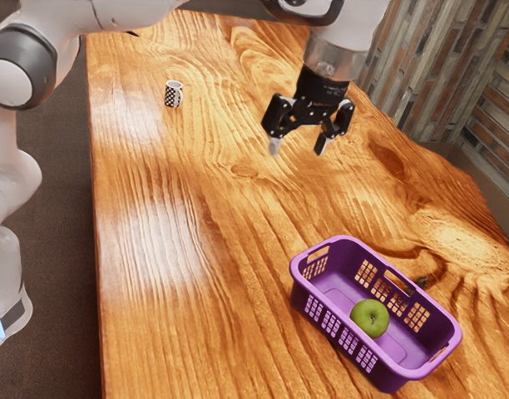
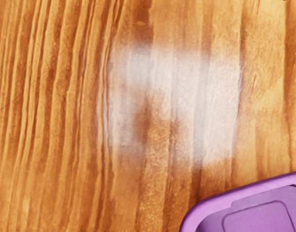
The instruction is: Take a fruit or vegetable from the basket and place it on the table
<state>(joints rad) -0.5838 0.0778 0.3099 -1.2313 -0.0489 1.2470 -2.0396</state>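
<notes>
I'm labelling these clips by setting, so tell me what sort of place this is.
Probably a simulated room set up for robot work: a wood-grain table, a purple basket holding a green apple, and stone-like wall panelling.

The bench point(image 1: 138, 341) is brightly lit, with a warm cast. In the exterior view, pale glare point(image 1: 159, 241) lies toward that view's left; the floor point(image 1: 59, 191) beside the bench reads dim. The wrist view registers a whitish, soft-edged reflection point(image 2: 215, 106) on the wood (a darker, brownish patch interrupts it).
</notes>
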